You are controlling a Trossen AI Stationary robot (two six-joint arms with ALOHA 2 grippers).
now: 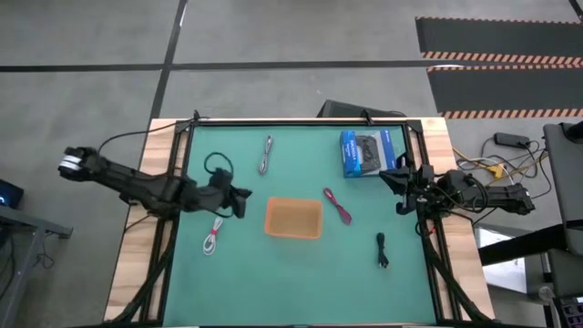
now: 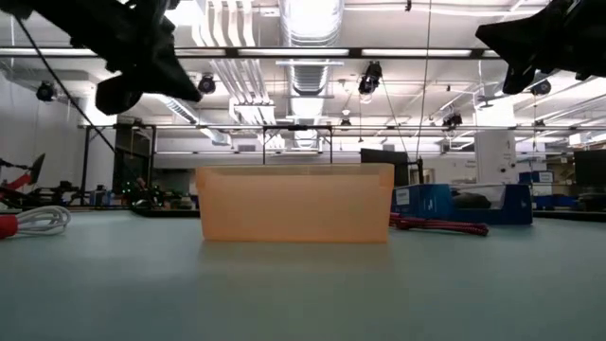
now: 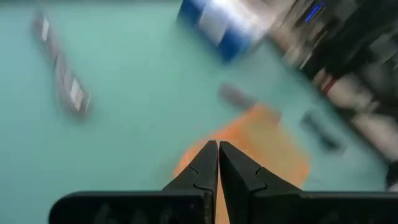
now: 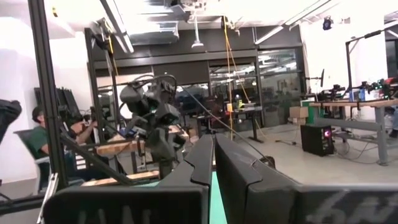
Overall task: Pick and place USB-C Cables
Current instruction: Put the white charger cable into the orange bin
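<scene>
Orange plastic marks our target: the tray (image 1: 293, 218) sits at the centre of the high view, and all four cables lie outside it on the green mat (image 1: 301, 264). The white cable (image 1: 212, 238) is lower left of the tray, the silver-grey cable (image 1: 266, 155) upper left, the magenta cable (image 1: 337, 205) just right of the tray, and the black cable (image 1: 382, 250) lower right.

Our left gripper (image 1: 240, 199) hovers left of the tray above the mat, clenched with nothing between its fingers, as its wrist view shows. Our right gripper (image 1: 398, 185) waits at the right edge of the mat beside the blue box (image 1: 365, 151), likewise closed and empty.

We judge nothing is placed yet. The risk is descending with the fingers still together, which would push a thin cable along the mat instead of gripping it. The left gripper could also nudge the tray if it swings right.
</scene>
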